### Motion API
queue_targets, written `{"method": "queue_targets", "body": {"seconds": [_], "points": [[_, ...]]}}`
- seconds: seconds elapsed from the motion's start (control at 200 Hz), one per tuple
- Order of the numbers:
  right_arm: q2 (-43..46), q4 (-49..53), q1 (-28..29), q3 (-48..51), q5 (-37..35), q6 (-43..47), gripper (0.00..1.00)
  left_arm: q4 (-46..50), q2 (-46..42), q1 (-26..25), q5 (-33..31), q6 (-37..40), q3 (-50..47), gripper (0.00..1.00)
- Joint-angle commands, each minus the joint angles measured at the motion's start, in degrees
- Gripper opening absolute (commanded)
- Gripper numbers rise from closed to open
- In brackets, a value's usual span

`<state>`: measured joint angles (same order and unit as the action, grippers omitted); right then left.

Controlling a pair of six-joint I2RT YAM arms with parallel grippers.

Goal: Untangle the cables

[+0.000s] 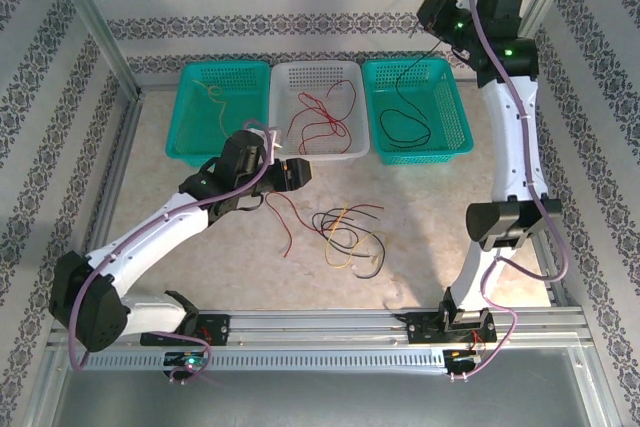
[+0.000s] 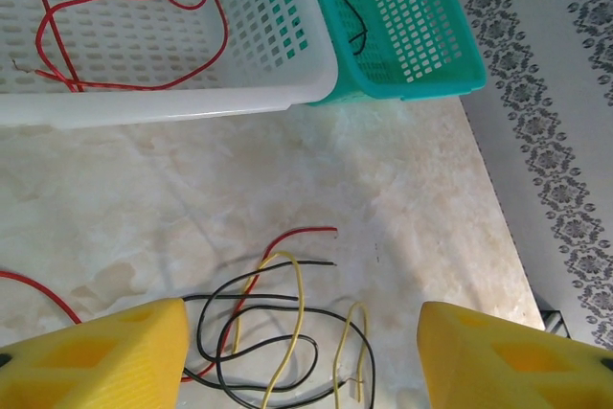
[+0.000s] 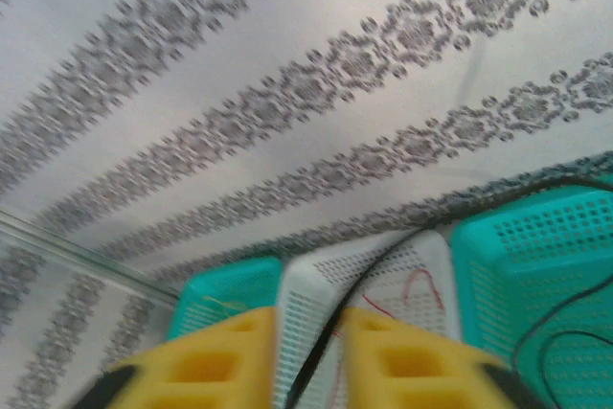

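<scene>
**A:** Starting at the left, what do we have around the left gripper?

**B:** We see its blocky yellow fingers standing wide apart, gripping nothing. Off to their left sits a teal plastic basket, its walls a grid of slots, with one thin yellow cable curled inside.

**A:** And straight ahead of those jaws?

**B:** A white basket of the same slotted plastic, holding looping red cables. Under the gap between the jaws, a loose tangle of cables, black, yellow and red, lies on the pale marbled table.

**A:** Further right?

**B:** A second teal basket. The right gripper hangs high above it, jaws slightly apart. A black cable runs through their gap down into that basket. We cannot tell whether it touches either finger.
</scene>
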<state>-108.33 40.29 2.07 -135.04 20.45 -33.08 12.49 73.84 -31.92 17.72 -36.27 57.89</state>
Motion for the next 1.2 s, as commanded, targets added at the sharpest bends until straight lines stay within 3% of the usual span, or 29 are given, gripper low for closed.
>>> {"method": "queue_targets", "body": {"seconds": [0.0, 0.11, 0.395, 0.565, 0.76, 0.869, 1.064, 1.194], "points": [[0.33, 1.1, -0.04, 2.29, 0.6, 0.91, 0.39, 1.39, 0.6, -0.53, -0.56, 1.03, 2.49, 0.67], [2.88, -0.72, -0.04, 8.26, 0.38, 0.74, 0.45, 1.95, 1.38, -0.51, -0.78, 1.11, 3.04, 0.69], [18.25, -5.87, 1.58, 31.79, 1.4, -0.36, 0.44, 1.59, 4.2, -0.66, 1.95, -0.47, 3.19, 0.67], [31.81, -6.04, 7.05, 50.52, -1.35, 0.21, 0.46, 0.43, 5.46, -2.84, 2.91, -1.22, 0.62, 0.63], [46.45, -0.35, 15.59, 68.32, -9.37, 0.82, 0.47, -0.8, 12.56, -6.67, 4.65, -0.59, 1.13, 0.59], [53.92, 1.13, 17.97, 76.89, -10.16, -2.74, 0.47, -0.52, 17.05, -8.18, 5.15, 1.29, 3.49, 0.59], [59.72, 0.4, 20.79, 83.41, -9.58, -9.04, 0.47, -2.21, 23.89, -8.95, 5.3, 1.64, 5.47, 0.59], [60.5, 1.88, 25.3, 82.41, -14.69, -9.65, 0.47, -4.15, 28.48, -9.36, 8.63, 0.5, 6.99, 0.57]]}}
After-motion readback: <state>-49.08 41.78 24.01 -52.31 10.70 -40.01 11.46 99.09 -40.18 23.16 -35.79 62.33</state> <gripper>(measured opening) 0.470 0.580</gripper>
